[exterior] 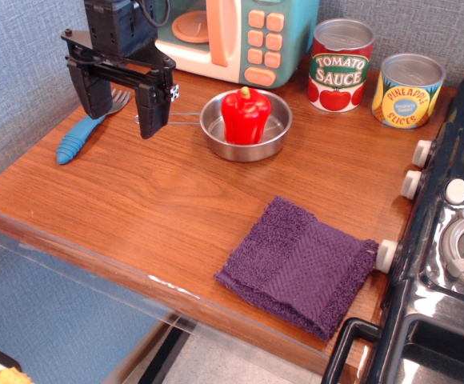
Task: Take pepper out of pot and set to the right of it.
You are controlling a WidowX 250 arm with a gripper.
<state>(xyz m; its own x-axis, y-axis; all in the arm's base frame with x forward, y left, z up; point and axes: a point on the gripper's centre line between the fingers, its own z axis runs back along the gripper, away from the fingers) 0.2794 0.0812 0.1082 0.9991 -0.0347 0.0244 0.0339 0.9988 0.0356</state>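
The red pepper (pixel 245 117) with a yellow-orange stem stands upright inside the shallow steel pot (pixel 274 142) at the back middle of the wooden table. The pot's thin wire handle (pixel 186 120) points left. My black gripper (pixel 122 102) hangs open and empty to the left of the pot, above the table, its right finger near the handle's end. It touches neither pot nor pepper.
A blue-handled fork (pixel 84 134) lies behind the gripper at the left. A toy microwave (pixel 232 36) stands at the back, with a tomato sauce can (pixel 340 66) and a pineapple can (pixel 406 90) to its right. A purple cloth (pixel 300 265) lies front right. A toy stove (pixel 448 240) borders the right edge.
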